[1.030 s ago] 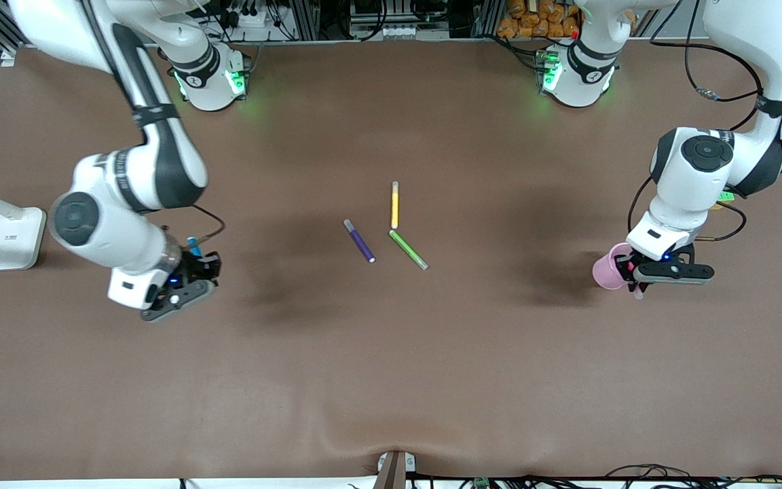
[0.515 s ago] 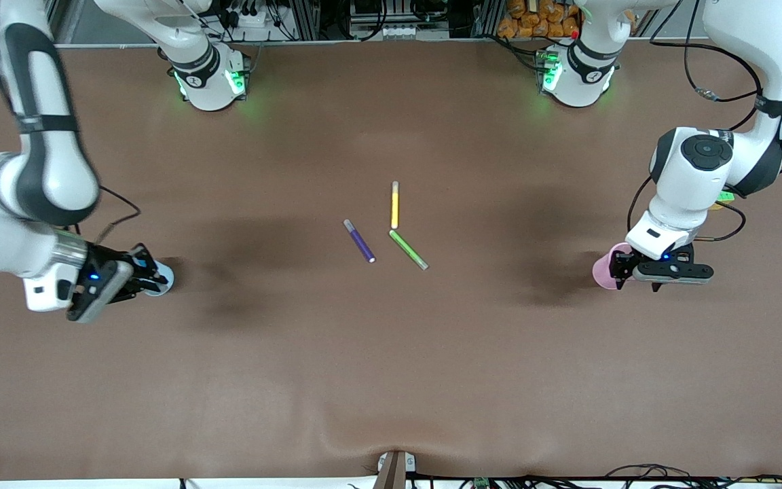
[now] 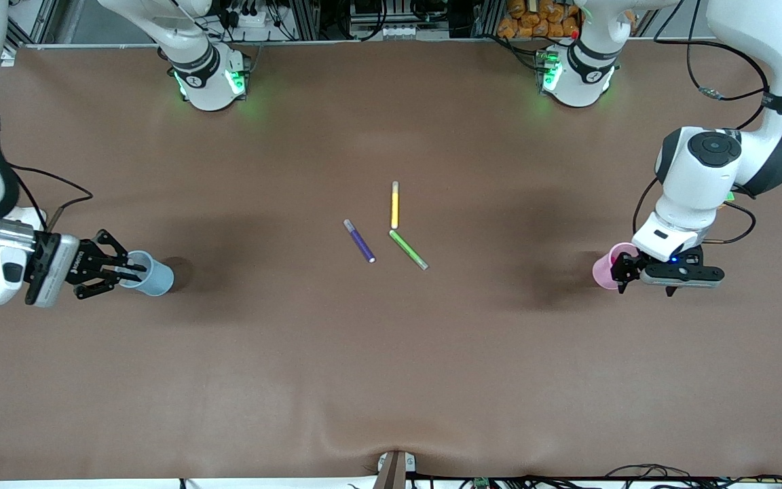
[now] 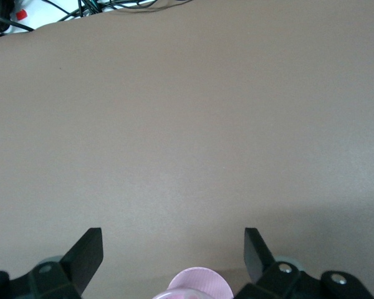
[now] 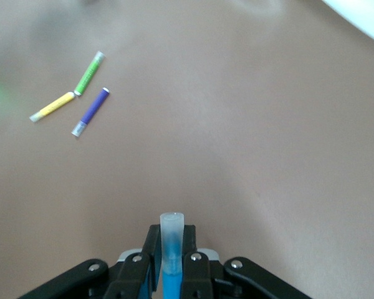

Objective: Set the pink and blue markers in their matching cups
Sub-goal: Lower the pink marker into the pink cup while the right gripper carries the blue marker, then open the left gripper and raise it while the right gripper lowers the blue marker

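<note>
The right gripper (image 3: 129,270) pinches the slim blue felt marker (image 5: 171,252) at the translucent light-blue cup (image 3: 150,273) — best squared over the rim before release — while the left gripper (image 3: 625,272), open-fingered, hovers over the pale pink cup (image 3: 605,269).

White arms with dark grey joint bands, green-lit bases, black cables, black two-finger hands, silver screws.

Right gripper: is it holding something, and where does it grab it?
Yes. The right gripper is shut on the blue marker, pinching it by its pale cap end, at the rim of the light blue cup. The left gripper is open, holding nothing.
</note>
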